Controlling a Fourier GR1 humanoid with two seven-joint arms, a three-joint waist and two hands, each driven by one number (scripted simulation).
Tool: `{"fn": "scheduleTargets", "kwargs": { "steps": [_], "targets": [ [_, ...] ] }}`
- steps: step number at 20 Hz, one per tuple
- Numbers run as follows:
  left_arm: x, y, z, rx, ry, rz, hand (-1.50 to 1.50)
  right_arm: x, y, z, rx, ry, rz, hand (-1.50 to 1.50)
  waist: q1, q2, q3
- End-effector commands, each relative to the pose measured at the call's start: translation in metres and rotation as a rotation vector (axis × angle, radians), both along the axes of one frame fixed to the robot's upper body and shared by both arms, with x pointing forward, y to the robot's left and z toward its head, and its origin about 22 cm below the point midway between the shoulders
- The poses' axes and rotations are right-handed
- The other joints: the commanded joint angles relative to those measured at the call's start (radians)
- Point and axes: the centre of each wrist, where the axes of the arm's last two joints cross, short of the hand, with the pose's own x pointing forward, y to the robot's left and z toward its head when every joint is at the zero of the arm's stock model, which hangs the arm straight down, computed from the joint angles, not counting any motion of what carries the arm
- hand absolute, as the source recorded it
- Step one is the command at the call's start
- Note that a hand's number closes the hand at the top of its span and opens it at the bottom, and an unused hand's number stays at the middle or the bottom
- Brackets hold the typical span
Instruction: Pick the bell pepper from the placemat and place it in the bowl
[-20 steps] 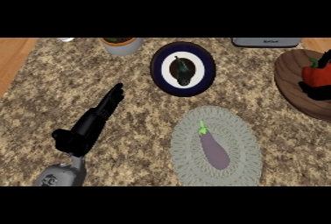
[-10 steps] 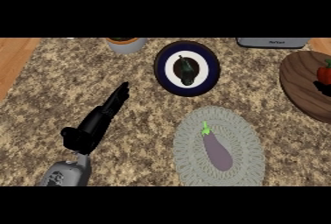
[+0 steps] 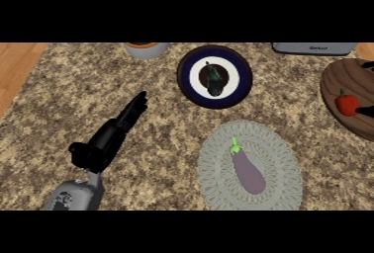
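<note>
1. The left robot hand point(image 3: 111, 139) rests over the surface point(image 3: 66, 99) with its fingers straight and together, grasping nothing. They point away from the robot and a little to its right
2. The red bell pepper point(image 3: 346, 103) lies far to the right of this robot hand and slightly beyond it. It sits inside the brown wooden bowl point(image 3: 342, 79), not on the placemat point(image 3: 216, 170)
3. The placemat lies just right of the robot hand and a little nearer the robot. It carries a purple eggplant point(image 3: 248, 172), whose long axis runs roughly away from the robot with the green stem at the far end
4. A dark shape touches the pepper at the view's right edge. It may be the right robot hand, but I cannot tell, nor what state it is in
5. Beyond and right of the left robot hand stands a dark-rimmed plate point(image 3: 185, 74) with a dark green thing on it, too dim to name
6. Judging from this, the pepper is well apart from the left robot hand and much closer to the robot's right side, so any further move on it falls to the right arm. The placing looks done or nearly so
</note>
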Motion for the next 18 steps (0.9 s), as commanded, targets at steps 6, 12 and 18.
{"fn": "scheduleTargets", "kwargs": {
  "steps": [6,12,18],
  "targets": [
    [-0.007,-0.005,-0.006,-0.016,-0.002,-0.012,0.0,0.006,-0.012,0.027,0.248,-0.258,-0.114,-1.5,0.001,0.0,0.001],
    [-0.003,-0.009,0.002,-0.004,0.0,0.005,0.0,-0.037,-0.069,0.045,0.431,-0.317,-0.227,-1.5,-0.014,0.0,0.002],
    [-0.005,-0.004,-0.004,-0.015,-0.001,0.001,0.0,-0.081,-0.109,0.058,0.492,-0.376,-0.35,-1.5,-0.012,0.006,0.004]
  ]
}}
